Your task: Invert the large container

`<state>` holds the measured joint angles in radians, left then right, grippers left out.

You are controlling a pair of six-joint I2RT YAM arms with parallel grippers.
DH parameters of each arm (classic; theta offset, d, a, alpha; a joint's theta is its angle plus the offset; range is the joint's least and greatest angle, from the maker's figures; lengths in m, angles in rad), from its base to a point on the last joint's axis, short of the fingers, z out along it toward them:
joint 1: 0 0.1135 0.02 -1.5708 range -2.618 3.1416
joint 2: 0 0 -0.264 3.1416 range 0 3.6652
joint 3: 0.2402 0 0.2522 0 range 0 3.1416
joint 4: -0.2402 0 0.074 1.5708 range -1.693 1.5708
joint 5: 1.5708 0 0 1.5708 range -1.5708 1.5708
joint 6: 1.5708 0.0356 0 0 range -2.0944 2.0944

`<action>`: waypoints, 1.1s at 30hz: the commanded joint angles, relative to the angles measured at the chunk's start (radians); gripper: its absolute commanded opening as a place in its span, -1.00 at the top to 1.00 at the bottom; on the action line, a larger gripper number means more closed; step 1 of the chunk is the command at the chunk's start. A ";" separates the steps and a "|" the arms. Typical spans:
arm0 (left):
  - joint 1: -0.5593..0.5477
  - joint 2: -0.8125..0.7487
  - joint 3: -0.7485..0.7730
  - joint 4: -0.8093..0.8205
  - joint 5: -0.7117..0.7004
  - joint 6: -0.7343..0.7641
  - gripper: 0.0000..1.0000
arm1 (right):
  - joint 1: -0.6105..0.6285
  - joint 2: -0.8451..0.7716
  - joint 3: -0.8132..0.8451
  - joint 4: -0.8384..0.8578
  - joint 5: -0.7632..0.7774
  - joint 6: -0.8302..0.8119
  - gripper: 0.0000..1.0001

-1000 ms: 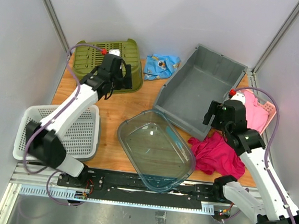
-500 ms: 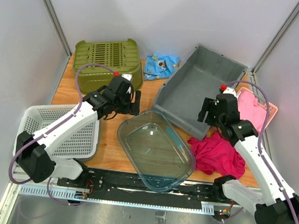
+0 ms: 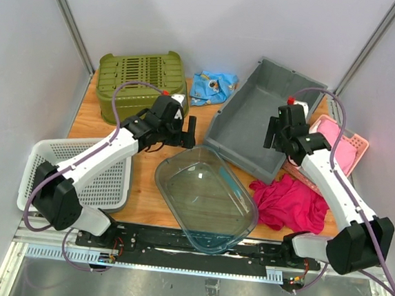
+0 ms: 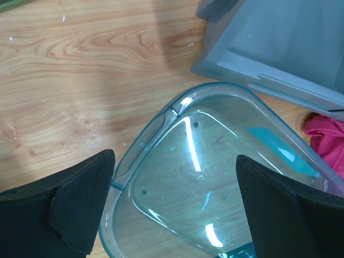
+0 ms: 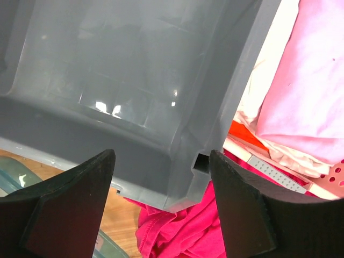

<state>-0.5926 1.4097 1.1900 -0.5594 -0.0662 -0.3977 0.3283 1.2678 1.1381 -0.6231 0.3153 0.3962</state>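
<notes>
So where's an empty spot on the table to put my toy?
Best bare wood is between the white basket and the clear tub. A smaller strip lies between the green crate and that basket, partly under the left arm. The right side is crowded: gray bin, pink basket and magenta cloth sit close together.
</notes>
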 commanded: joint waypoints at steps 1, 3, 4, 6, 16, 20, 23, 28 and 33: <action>-0.006 -0.012 0.074 0.007 -0.029 0.033 -0.98 | 0.013 0.024 0.098 -0.056 -0.043 0.037 -0.45; -0.003 -0.017 0.108 -0.023 -0.058 0.039 -0.98 | 0.070 0.040 0.148 -0.021 -0.034 0.062 -0.45; 0.000 -0.022 0.125 -0.038 -0.066 0.042 -0.98 | 0.092 0.058 0.175 -0.006 -0.026 0.083 -0.45; 0.021 -0.034 0.150 -0.062 -0.062 0.038 -0.98 | 0.125 0.112 0.233 0.028 -0.022 0.143 -0.47; 0.083 -0.139 0.091 -0.083 -0.029 0.030 -0.98 | 0.164 0.658 0.862 -0.189 0.026 0.398 -0.50; 0.083 -0.160 0.060 -0.077 -0.026 0.036 -0.98 | 0.163 0.823 1.037 -0.207 0.017 0.431 -0.50; 0.083 -0.161 0.046 -0.075 -0.025 0.048 -0.98 | 0.163 0.899 1.097 -0.210 0.008 0.451 -0.34; 0.083 -0.158 0.025 -0.066 -0.030 0.060 -0.98 | 0.163 0.961 1.109 -0.149 -0.062 0.415 0.11; 0.083 -0.155 0.011 -0.059 -0.026 0.062 -0.98 | 0.163 0.939 1.096 -0.109 -0.181 0.443 0.97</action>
<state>-0.5091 1.2640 1.2125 -0.6353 -0.0948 -0.3542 0.4782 2.2368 2.2150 -0.7605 0.2455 0.8238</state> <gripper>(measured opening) 0.991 0.172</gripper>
